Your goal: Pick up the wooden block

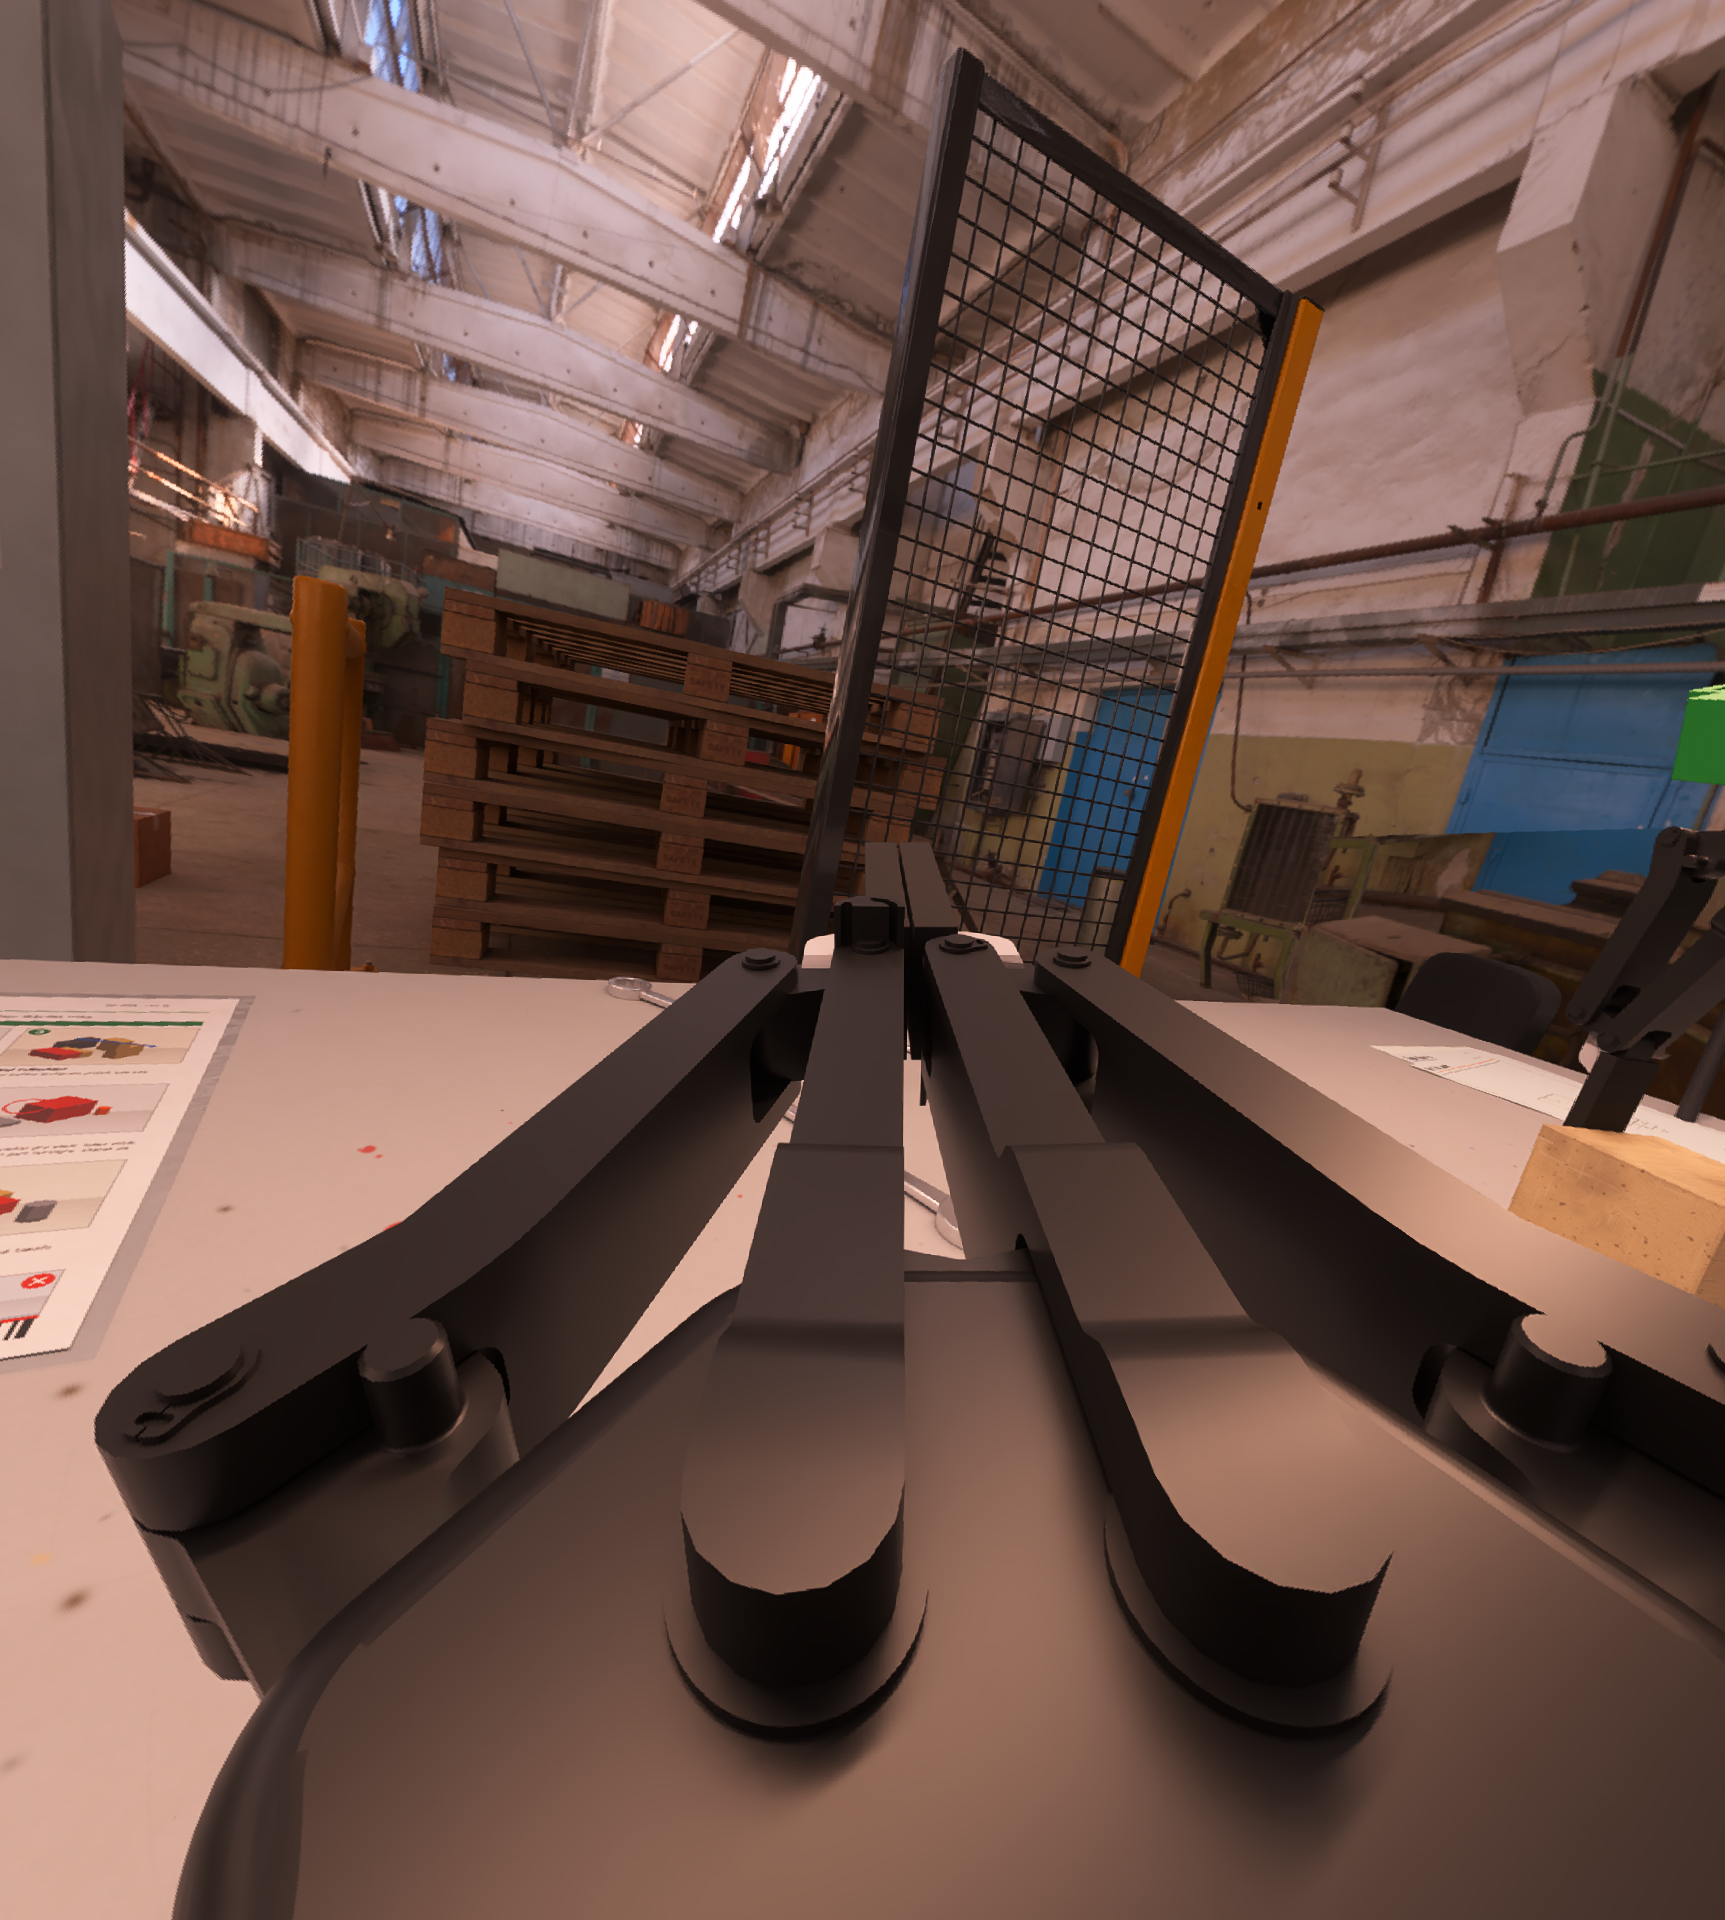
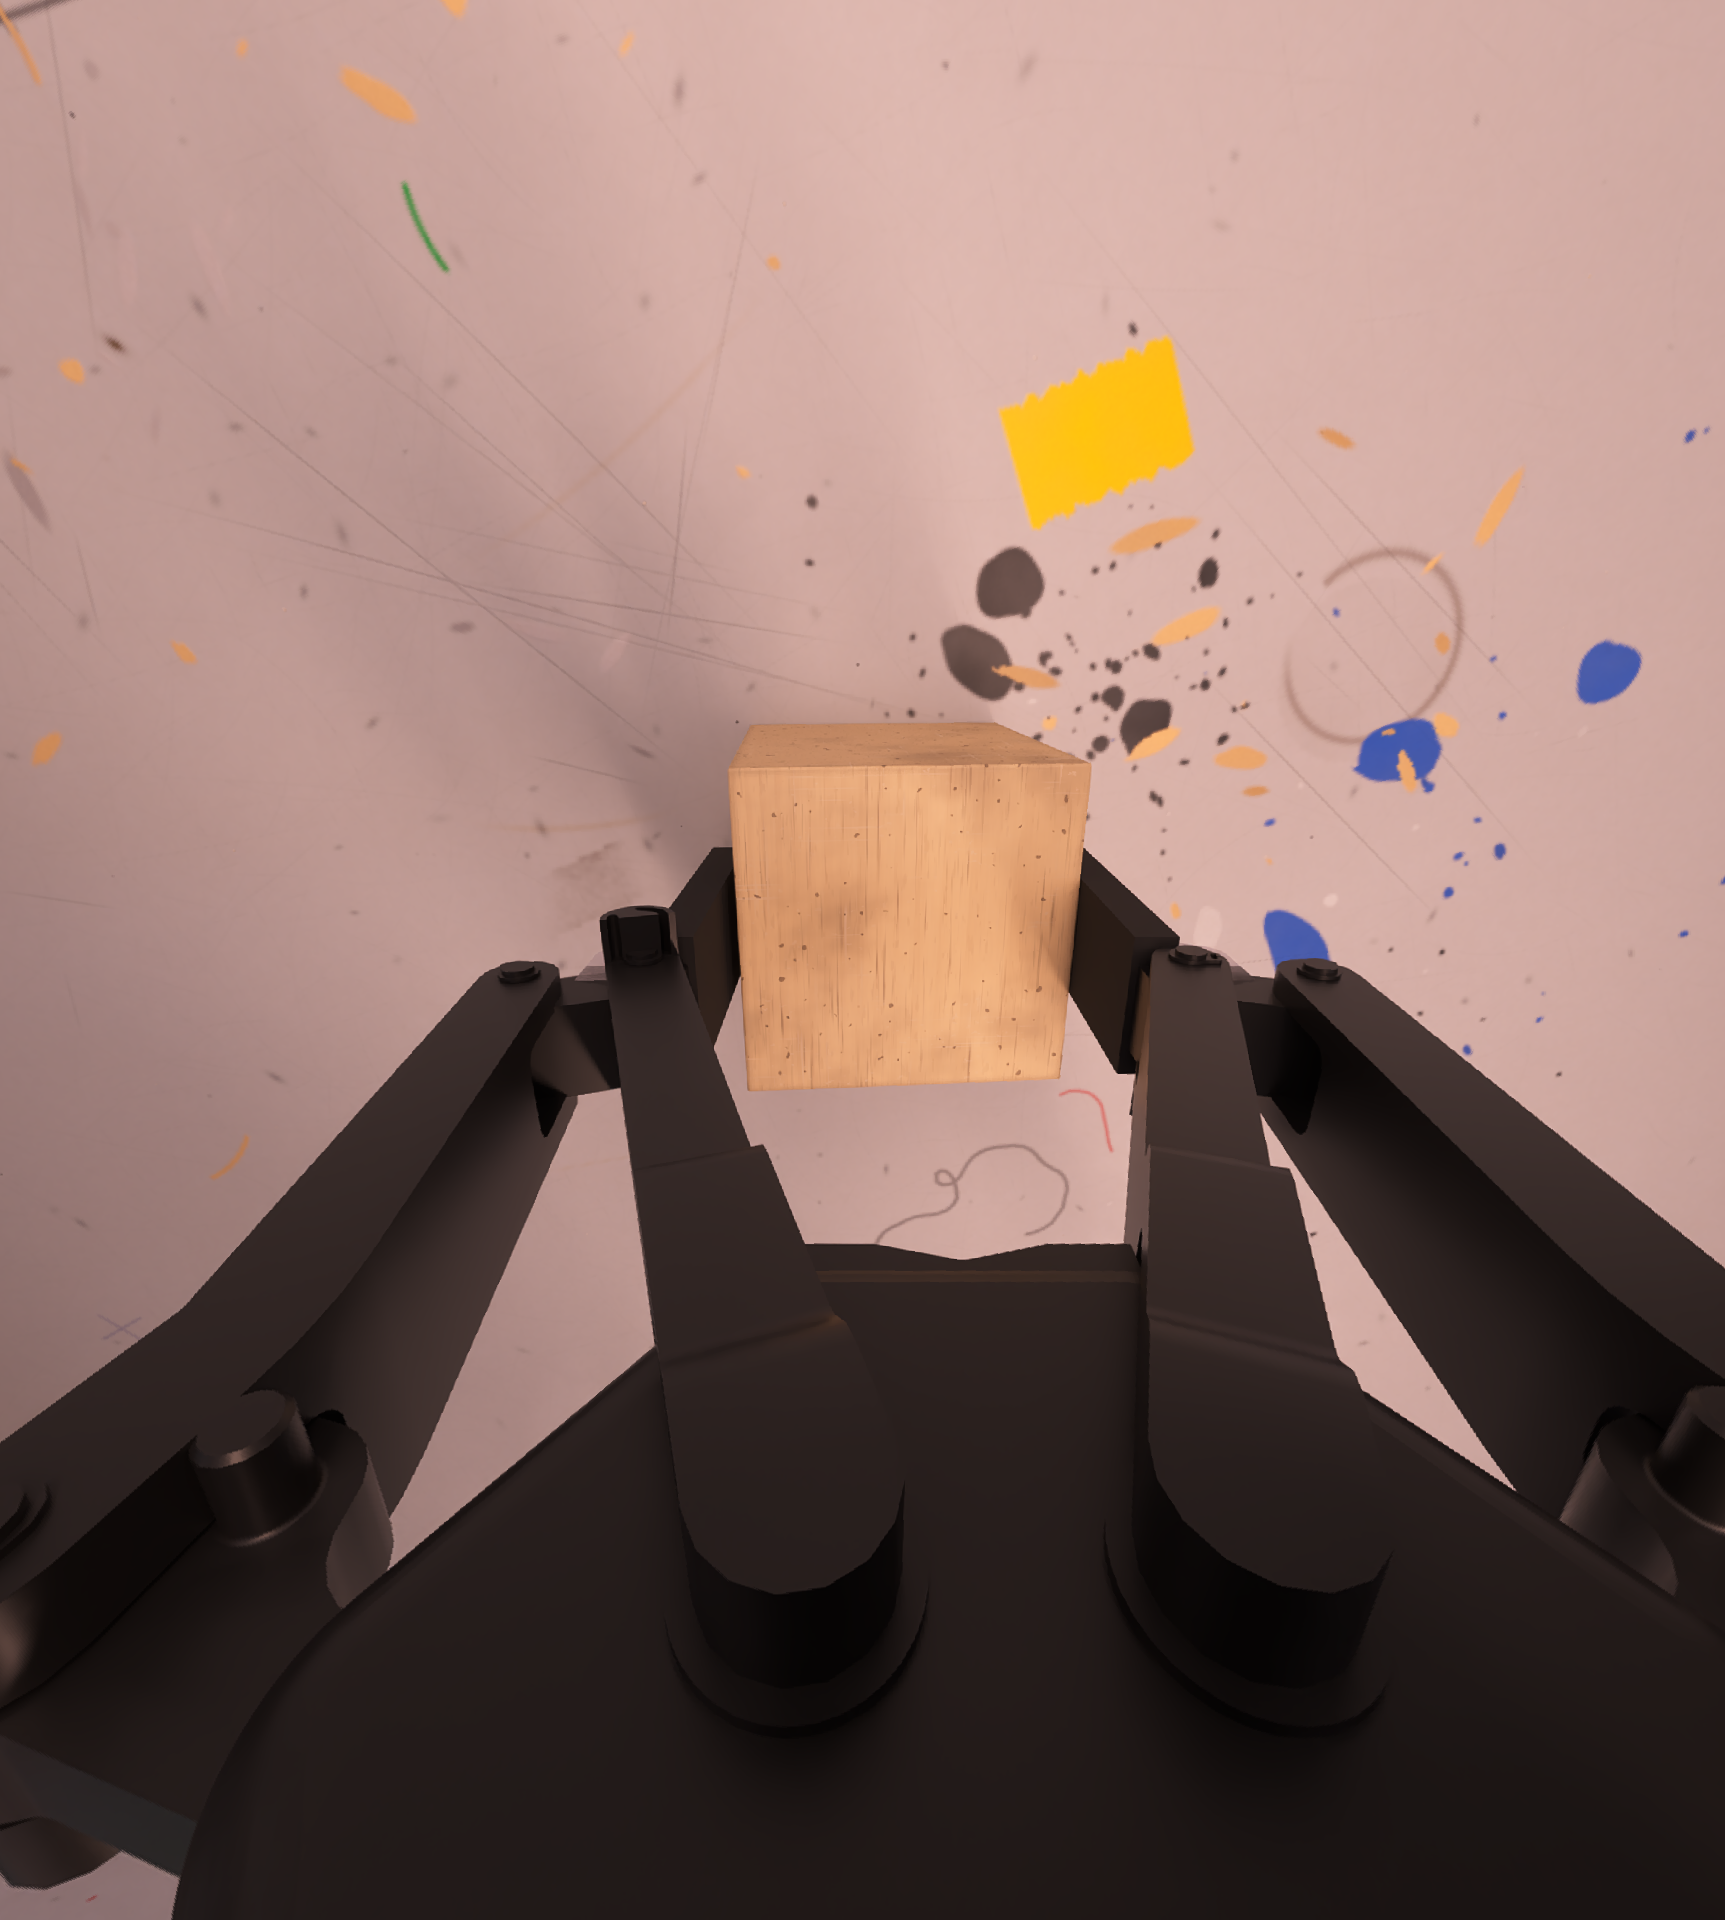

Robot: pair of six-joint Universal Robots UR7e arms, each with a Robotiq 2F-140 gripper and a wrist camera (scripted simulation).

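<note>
Right gripper [image 2: 908,935] straddles the wooden block [image 2: 905,914], one finger pad on each side face, at 9 and 3 o'clock of the cube; pads look flush to the wood, so I read it as clamped on the block; block sits dead ahead at 12 o'clock from the wrist, centred between the fingers; whether it has left the table [image 2: 318,623] I cannot tell from this view, though the left wrist view shows it low on the tabletop, about resting.

Block near-cubic, no clear long axis; pale wood, fine vertical grain, small dark specks, sharp edges, flat matte faces, likely decent friction for the pads; next move judged a straight lift.

Left gripper [image 1: 902,883] fingers pressed together, holding nothing, hovering low over the table; from it the block [image 1: 1658,1210] lies at 3 o'clock, well apart; right arm clearly nearer.

Farther on the table: an instruction sheet [image 1: 47,1164] at 9 o'clock, flat; a metal wrench [image 1: 642,992] at 12 o'clock, partly hidden; yellow tape patch [image 2: 1097,431] and paint splatters beyond the block; then mesh fence panel [image 1: 1066,540], stacked pallets [image 1: 629,790].
</note>
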